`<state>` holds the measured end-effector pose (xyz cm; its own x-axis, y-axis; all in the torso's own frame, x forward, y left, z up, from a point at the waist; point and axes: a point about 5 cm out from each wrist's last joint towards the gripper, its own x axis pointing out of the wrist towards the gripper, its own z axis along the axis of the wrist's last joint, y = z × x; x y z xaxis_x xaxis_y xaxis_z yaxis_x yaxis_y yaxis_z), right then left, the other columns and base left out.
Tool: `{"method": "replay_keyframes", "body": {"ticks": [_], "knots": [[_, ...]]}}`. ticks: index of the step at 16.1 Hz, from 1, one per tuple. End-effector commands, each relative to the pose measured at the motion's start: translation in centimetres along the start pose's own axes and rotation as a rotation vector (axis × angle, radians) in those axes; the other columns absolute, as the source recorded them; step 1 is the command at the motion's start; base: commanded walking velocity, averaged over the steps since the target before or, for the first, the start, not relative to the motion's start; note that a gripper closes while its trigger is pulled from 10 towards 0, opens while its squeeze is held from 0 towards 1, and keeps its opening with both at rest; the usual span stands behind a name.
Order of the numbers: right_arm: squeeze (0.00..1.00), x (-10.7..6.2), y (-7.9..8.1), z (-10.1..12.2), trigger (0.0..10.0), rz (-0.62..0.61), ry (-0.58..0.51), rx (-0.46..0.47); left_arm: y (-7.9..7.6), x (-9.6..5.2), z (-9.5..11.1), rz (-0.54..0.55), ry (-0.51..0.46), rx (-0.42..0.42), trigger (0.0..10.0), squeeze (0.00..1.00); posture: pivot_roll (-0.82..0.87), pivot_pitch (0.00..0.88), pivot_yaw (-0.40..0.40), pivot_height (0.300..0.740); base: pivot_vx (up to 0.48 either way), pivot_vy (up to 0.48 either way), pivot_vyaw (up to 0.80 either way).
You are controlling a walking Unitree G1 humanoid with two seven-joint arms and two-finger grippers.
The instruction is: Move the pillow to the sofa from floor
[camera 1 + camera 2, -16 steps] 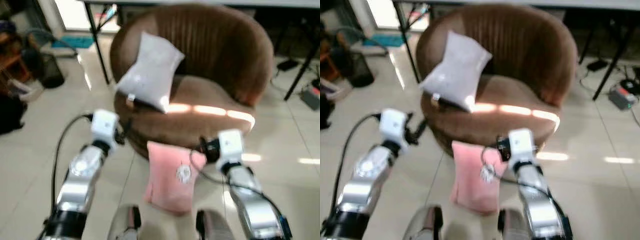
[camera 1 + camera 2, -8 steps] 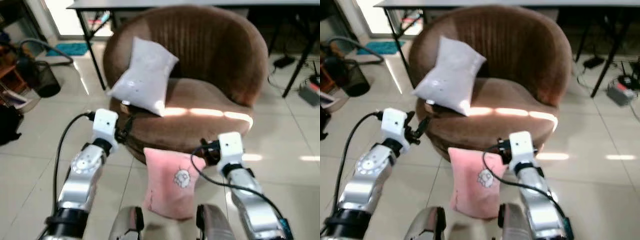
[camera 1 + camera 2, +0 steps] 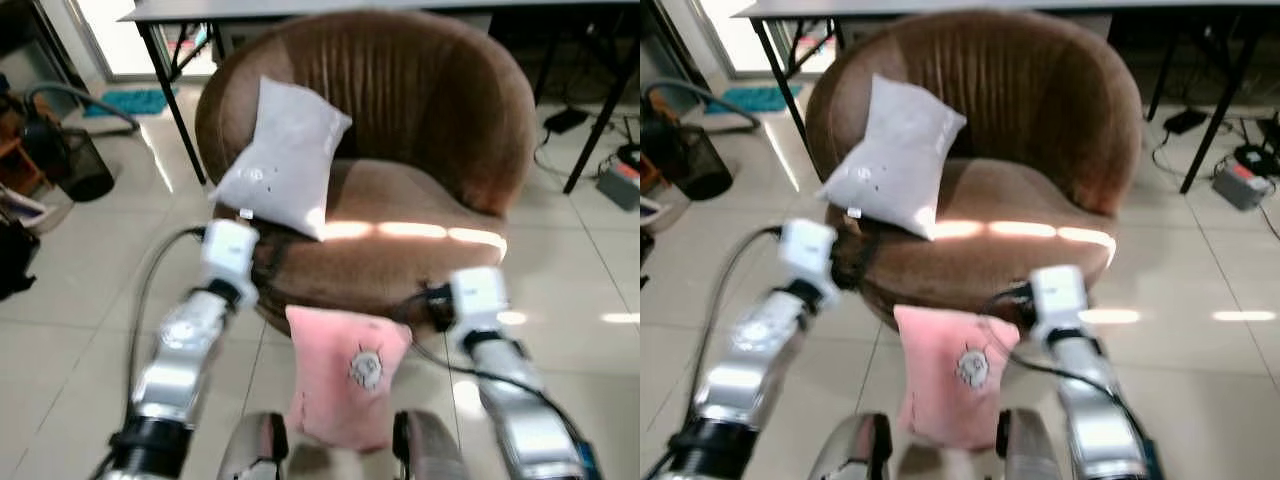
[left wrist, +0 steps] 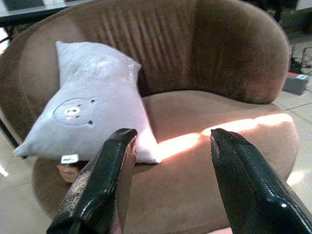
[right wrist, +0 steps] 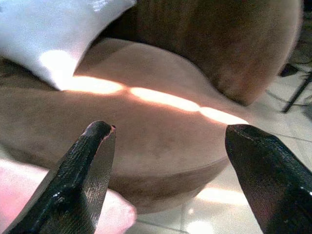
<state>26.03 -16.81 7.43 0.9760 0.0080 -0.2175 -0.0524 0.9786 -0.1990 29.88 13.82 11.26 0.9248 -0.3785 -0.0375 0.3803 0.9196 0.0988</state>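
Both grippers, left gripper [image 4: 168, 185] and right gripper [image 5: 183, 180], reach forward with fingers spread, holding nothing.

Largest first: the brown sofa [image 3: 400, 150] bears a white pillow [image 3: 283, 158] propped against its back. The pink pillow [image 3: 343, 375] stands on the floor against the sofa's front, between both outstretched arms, probably framed for a two-sided grasp.

My left gripper [image 4: 168, 185] has swung inward, closer to the front edge of the sofa [image 3: 420, 130]. My right gripper [image 5: 183, 180] has drifted slightly outward, away from the pink pillow [image 3: 345, 375] between my arms.
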Motion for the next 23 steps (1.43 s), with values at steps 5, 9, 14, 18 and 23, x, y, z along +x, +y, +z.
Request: {"method": "replay_keyframes", "body": {"ticks": [5,9,14,18,23], "knots": [[0.00,0.05,1.28,0.23,10.0,0.038,-0.012,0.019,1.35,-0.57,-0.31,0.036,0.019,0.014,10.0,0.00,-0.07,0.005,0.087,0.611,0.283,0.000,0.00],[0.00,0.05,1.43,0.21,10.0,0.042,-0.013,0.018,1.37,-0.61,-0.35,0.035,0.019,0.015,10.0,0.00,-0.07,0.000,0.084,0.611,0.283,0.000,0.00],[0.00,0.00,1.41,0.10,10.0,0.046,-0.014,0.015,1.22,-0.62,-0.61,0.033,0.030,0.020,10.0,0.00,-0.07,0.000,0.080,0.611,0.110,0.000,0.00],[0.00,0.02,1.46,-0.05,10.0,0.052,-0.003,0.015,1.11,-0.60,-0.79,0.031,0.037,0.029,10.0,0.00,-0.07,0.000,0.079,0.596,0.000,0.000,0.00],[0.00,0.07,1.48,-0.08,10.0,0.056,-0.002,0.012,1.07,-0.49,-0.81,0.036,0.039,0.038,10.0,0.00,-0.07,0.000,0.077,0.551,0.000,0.000,0.00]]}}
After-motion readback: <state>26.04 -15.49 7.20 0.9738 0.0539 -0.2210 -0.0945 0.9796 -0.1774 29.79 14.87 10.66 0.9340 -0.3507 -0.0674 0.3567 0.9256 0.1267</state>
